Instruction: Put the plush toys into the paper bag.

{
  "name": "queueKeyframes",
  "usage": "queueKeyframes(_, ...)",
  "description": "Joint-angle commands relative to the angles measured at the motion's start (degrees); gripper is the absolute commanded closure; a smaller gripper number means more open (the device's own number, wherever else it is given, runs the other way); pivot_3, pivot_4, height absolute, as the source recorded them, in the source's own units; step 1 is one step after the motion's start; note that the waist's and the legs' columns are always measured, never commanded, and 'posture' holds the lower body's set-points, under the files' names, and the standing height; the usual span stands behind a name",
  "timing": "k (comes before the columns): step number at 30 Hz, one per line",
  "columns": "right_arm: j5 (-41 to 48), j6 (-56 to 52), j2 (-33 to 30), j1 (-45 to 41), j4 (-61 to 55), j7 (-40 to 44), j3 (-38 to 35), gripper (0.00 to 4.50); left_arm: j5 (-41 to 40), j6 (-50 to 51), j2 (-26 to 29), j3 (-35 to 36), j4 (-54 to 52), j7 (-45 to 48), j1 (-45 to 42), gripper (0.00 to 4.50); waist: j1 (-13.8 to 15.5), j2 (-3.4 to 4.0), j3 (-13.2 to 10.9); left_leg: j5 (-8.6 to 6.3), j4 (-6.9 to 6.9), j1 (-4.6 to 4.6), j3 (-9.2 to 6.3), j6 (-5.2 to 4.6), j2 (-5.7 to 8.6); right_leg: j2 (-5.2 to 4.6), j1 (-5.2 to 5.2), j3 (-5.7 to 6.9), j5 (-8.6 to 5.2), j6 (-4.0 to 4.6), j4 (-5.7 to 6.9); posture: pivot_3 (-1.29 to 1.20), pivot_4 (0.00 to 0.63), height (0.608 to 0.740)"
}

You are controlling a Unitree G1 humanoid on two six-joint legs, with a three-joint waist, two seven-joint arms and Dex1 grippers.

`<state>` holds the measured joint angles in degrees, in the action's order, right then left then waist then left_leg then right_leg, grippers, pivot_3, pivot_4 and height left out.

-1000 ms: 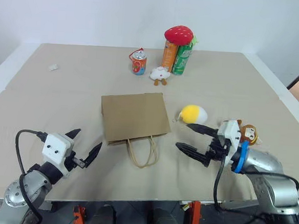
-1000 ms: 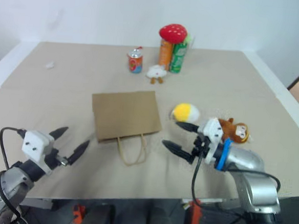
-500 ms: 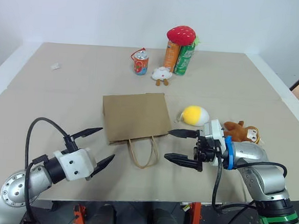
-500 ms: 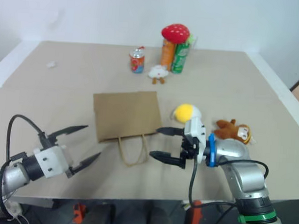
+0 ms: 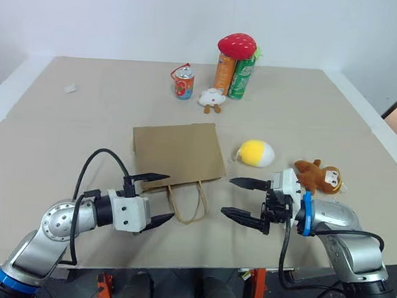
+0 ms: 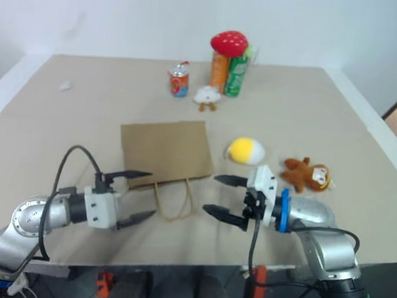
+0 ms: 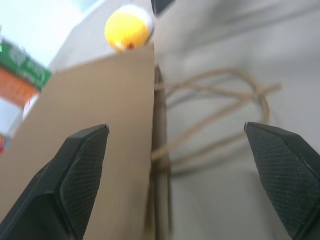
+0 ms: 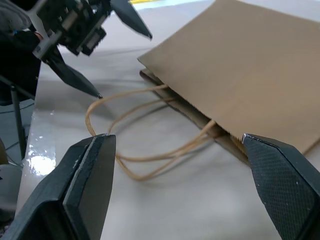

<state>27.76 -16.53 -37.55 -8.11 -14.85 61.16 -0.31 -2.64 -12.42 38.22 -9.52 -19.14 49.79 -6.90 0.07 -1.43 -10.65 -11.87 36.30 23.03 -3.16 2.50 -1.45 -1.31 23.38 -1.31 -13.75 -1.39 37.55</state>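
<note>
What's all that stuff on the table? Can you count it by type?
Plush toys: 4 (yellow egg, monkey, red strawberry, small white one)
Drink cans: 3
Paper bag: 1
White scrap: 1
Total: 9

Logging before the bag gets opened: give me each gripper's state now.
Left gripper: jaws open, holding nothing, at the paper bag's mouth.
Right gripper: jaws open, holding nothing, facing the bag's handles.
</note>
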Motion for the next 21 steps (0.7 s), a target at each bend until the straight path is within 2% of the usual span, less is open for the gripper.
queueKeyframes(1,0.2,1.0,-0.4,0.1,-2.1,-0.7,-1.7,0.14,-1.0,-2.0,-0.7,-0.7,0.7,0.8,-2.0,0.00,0.0,0.00,0.0,0.00,0.00,0.00,0.00,0.00,0.00,0.00,0.00,0.00,0.00,0.00,0.00,0.00,0.150,0.740)
queueKeyframes(4,0.1,1.3,-0.4,0.3,-1.9,-0.9,-1.6,0.05,-0.6,-1.3,-1.6,-2.2,1.2,1.6,-3.6,0.26,0.0,0.00,0.0,0.00,0.00,0.00,0.00,0.00,0.00,0.00,0.00,0.00,0.01,0.00,0.00,0.00,0.150,0.740)
queueKeyframes(6,0.0,1.3,-0.5,0.3,-1.8,-0.9,-1.5,0.00,-0.3,-1.2,-1.9,-2.6,1.5,1.6,-4.2,1.02,0.0,0.00,0.0,0.00,0.00,0.00,0.00,0.00,0.00,0.00,-0.01,0.00,0.02,-0.02,0.00,0.00,0.150,0.740)
queueKeyframes(7,-0.1,1.4,-0.5,0.3,-1.7,-1.0,-1.4,0.00,0.0,-1.2,-1.9,-2.9,1.6,1.6,-4.4,1.63,0.0,0.00,0.0,0.00,0.00,0.00,0.00,0.00,0.01,0.00,-0.01,0.00,0.02,-0.02,0.00,0.00,0.150,0.740)
queueKeyframes(8,-0.1,1.4,-0.5,0.3,-1.7,-1.0,-1.4,0.00,0.4,-1.2,-2.0,-3.2,1.8,1.7,-4.7,2.04,0.0,0.00,0.0,0.00,0.01,0.00,0.00,0.00,0.01,0.01,-0.01,0.00,0.03,-0.02,0.00,0.00,0.150,0.740)
queueKeyframes(11,-0.2,1.5,-0.6,0.2,-1.5,-1.0,-1.2,0.00,1.4,-1.7,-2.3,-3.8,2.7,1.6,-5.1,2.87,0.0,0.00,0.0,0.00,0.01,-0.01,0.00,0.00,0.01,0.01,-0.01,-0.02,0.03,-0.02,0.00,0.00,0.150,0.740)
queueKeyframes(13,-0.3,1.5,-0.5,0.0,-1.3,-1.0,-1.1,0.00,1.2,-1.9,-2.4,-3.6,3.4,1.5,-5.5,3.55,0.0,0.00,0.0,0.00,0.01,-0.01,0.00,0.00,0.01,0.02,-0.01,-0.02,0.03,-0.02,0.00,0.00,0.150,0.740)
queueKeyframes(14,-0.3,1.4,-0.5,-0.1,-1.2,-1.1,-1.1,0.00,0.8,-1.7,-2.4,-3.3,3.7,1.3,-5.7,4.09,0.0,0.00,0.0,0.00,0.01,-0.01,0.00,0.00,0.01,0.02,-0.01,-0.02,0.03,-0.02,0.00,0.00,0.150,0.740)
queueKeyframes(15,-0.3,1.4,-0.5,-0.2,-1.1,-1.0,-1.1,0.00,-0.4,-0.7,-2.9,-2.3,4.2,0.8,-6.3,4.41,0.0,0.00,0.0,0.00,0.01,-0.01,0.00,0.00,0.01,0.02,-0.01,-0.02,0.03,-0.02,0.00,0.00,0.150,0.740)
queueKeyframes(19,-0.6,1.6,-0.4,-0.8,-0.6,-1.0,-0.9,0.00,-6.0,4.2,-5.4,1.8,5.7,-1.5,-8.4,4.47,0.0,-0.01,0.0,0.00,0.01,-0.01,0.00,0.00,0.01,0.02,-0.01,-0.02,0.04,-0.03,0.00,0.00,0.150,0.740)
queueKeyframes(21,-0.8,1.7,-0.3,-1.1,-0.3,-1.0,-0.8,0.00,-4.9,2.5,-4.5,1.6,7.1,-0.4,-9.1,4.47,0.0,-0.01,0.0,0.01,0.04,0.00,-0.01,-0.01,0.01,0.02,-0.02,-0.02,0.07,-0.08,0.01,0.00,0.150,0.740)
